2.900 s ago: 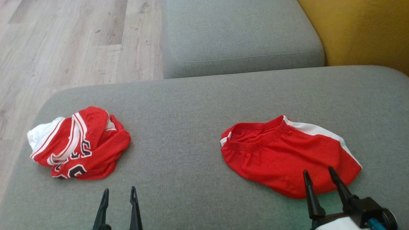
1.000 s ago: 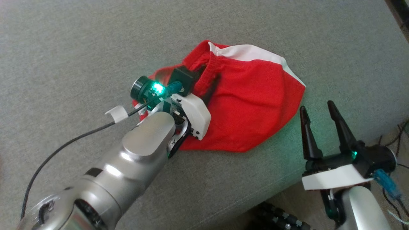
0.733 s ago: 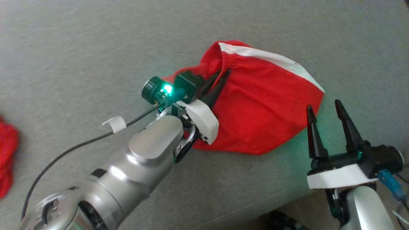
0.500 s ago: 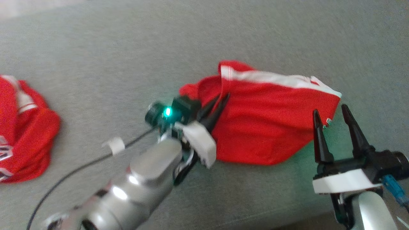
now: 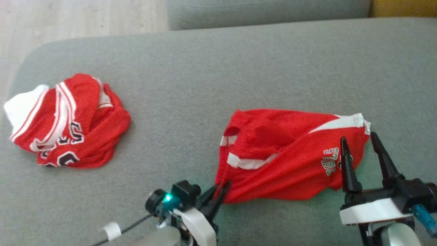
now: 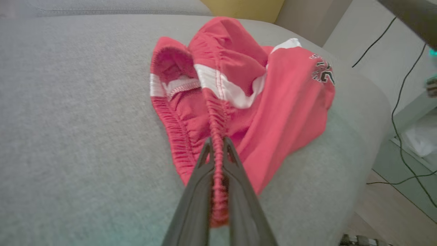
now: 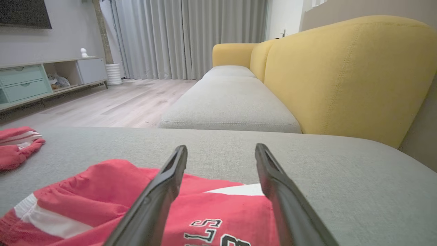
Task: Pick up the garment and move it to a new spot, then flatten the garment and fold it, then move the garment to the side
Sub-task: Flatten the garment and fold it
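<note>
The garment, a pair of red shorts (image 5: pixel 290 153) with white stripes and a small printed logo, lies crumpled on the grey sofa seat (image 5: pixel 239 68). My left gripper (image 5: pixel 220 189) is shut on the elastic waistband at the shorts' near left corner. In the left wrist view the gathered waistband runs between the closed fingers (image 6: pixel 216 141), and the rest of the shorts (image 6: pixel 280 95) trails away behind. My right gripper (image 5: pixel 357 136) stands open over the shorts' right end, next to the logo. From the right wrist, the shorts (image 7: pixel 102 191) lie under the open right gripper (image 7: pixel 221 147).
A second red and white jersey (image 5: pixel 68 119) lies bunched at the seat's left end, also seen low on the left as the jersey (image 7: pixel 15 143). A yellow backrest (image 7: pixel 341 68) rises at the right. Wooden floor (image 5: pixel 85 17) lies beyond the seat's far left edge.
My left gripper closed on the waistband and pulled the shorts toward me, turning them so the logo faces up. The head camera tilted up too. The right gripper stayed open.
</note>
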Motion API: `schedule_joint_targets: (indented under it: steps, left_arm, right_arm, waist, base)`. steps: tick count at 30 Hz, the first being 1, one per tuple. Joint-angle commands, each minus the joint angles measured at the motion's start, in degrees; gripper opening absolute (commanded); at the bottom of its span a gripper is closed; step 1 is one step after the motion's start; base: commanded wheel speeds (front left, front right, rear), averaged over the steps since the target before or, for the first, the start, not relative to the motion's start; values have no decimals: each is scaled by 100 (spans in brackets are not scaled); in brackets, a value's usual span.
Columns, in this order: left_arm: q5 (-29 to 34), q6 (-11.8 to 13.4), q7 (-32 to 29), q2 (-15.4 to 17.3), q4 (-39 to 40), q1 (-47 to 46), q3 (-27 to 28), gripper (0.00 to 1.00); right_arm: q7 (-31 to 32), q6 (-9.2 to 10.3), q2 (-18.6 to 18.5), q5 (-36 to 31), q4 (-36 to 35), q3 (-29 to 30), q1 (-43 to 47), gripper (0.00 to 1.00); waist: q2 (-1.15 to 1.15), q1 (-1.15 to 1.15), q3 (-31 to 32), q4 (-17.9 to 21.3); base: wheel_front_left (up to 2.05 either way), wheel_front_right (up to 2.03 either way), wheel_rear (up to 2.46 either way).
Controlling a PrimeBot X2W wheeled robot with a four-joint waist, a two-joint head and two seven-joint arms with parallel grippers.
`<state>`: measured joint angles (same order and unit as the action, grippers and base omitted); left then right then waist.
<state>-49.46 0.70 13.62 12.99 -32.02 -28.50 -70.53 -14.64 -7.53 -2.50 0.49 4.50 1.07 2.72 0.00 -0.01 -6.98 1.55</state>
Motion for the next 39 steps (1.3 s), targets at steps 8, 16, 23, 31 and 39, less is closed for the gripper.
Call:
schedule_joint_targets:
  steps: [8, 16, 23, 31, 39]
  left_arm:
    - [-185, 202, -63, -7, 761, -31, 228, 100]
    - [-778, 98, -242, -164, 657, -64, 603, 100]
    - [-1101, 41, -504, -237, 334, -234, 796, 100]
    - [-1306, -141, -657, -279, 216, -334, 877, 0]
    - [-1421, -368, -664, -271, 246, -344, 908, 0]
  right_arm:
    - [-36, 4, -38, 198, 38, -351, -69, 100]
    - [-36, 4, -38, 236, 123, -526, -72, 100]
    - [-36, 4, -38, 258, 124, -575, -100, 100]
    - [-36, 4, -38, 282, 130, -577, -96, 100]
    - [-36, 4, -38, 282, 126, -526, -85, 100]
  waist:
    - [0, 1, 223, -117]
    - [0, 1, 242, 109]
    - [0, 1, 172, 318]
    - [0, 1, 128, 381]
    - [0, 1, 159, 303]
  base:
    - [0, 0, 0]
    - [0, 0, 0]
    - [0, 0, 0]
    - [0, 0, 0]
    - [0, 0, 0]
